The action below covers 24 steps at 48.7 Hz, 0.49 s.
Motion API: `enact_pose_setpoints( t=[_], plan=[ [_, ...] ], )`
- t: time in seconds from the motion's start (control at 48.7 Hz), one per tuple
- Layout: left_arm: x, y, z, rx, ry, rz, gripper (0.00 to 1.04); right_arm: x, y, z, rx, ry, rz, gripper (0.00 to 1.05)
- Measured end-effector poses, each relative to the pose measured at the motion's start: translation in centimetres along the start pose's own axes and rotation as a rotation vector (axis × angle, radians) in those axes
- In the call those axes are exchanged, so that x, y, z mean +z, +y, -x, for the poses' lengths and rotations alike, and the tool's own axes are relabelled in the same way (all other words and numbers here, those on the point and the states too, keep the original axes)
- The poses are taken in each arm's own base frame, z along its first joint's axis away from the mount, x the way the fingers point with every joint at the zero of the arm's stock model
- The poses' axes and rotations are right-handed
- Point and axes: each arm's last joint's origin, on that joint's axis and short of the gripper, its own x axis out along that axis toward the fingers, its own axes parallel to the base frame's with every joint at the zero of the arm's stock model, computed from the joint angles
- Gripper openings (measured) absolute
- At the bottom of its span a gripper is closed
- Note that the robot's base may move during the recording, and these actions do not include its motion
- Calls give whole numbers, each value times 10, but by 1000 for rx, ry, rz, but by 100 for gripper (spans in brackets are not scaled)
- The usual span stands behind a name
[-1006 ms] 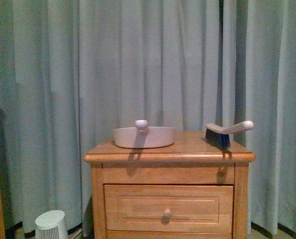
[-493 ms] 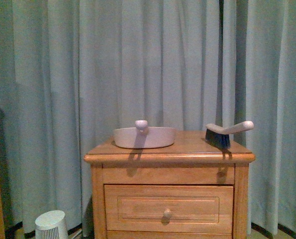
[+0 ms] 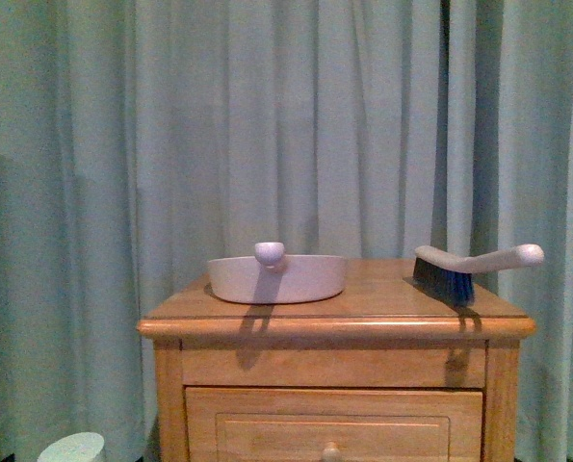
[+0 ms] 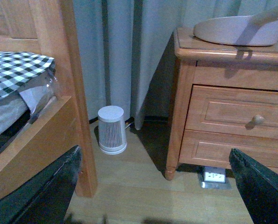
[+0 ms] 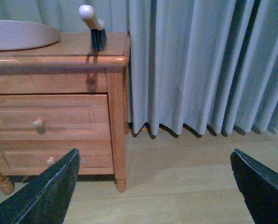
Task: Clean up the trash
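Observation:
The trash is out of view in all three views. A pinkish-beige dustpan [image 3: 276, 279] lies on the wooden nightstand [image 3: 334, 327], with a hand brush [image 3: 459, 269] at the stand's right end. Neither arm appears in the front view. My left gripper [image 4: 155, 186] is open over the bare floor in front of the nightstand's left leg, its dark fingers [image 4: 45, 191] wide apart; the dustpan [image 4: 237, 30] sits high above it. My right gripper [image 5: 155, 186] is open over the floor to the right of the stand, below the brush [image 5: 94, 28]. Nothing sits between either pair of fingers.
A small white ribbed canister [image 4: 112, 128] stands on the floor between the nightstand and a wooden bed frame [image 4: 68, 70] with checkered bedding [image 4: 12, 70]. A floor socket [image 4: 213, 176] sits under the stand. Grey-green curtains [image 3: 286, 125] hang behind.
The front view has shifted: the nightstand now looks larger and sits lower in the picture, and the white canister has slid to the bottom edge. Dustpan and brush kept their places.

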Motion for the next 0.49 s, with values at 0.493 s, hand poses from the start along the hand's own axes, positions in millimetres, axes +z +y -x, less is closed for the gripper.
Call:
enact_pose_setpoints(
  t=[0.493],
  plan=[
    [0, 0, 0, 1, 0, 0, 97, 0, 0, 0, 0, 0, 0, 97]
  ],
)
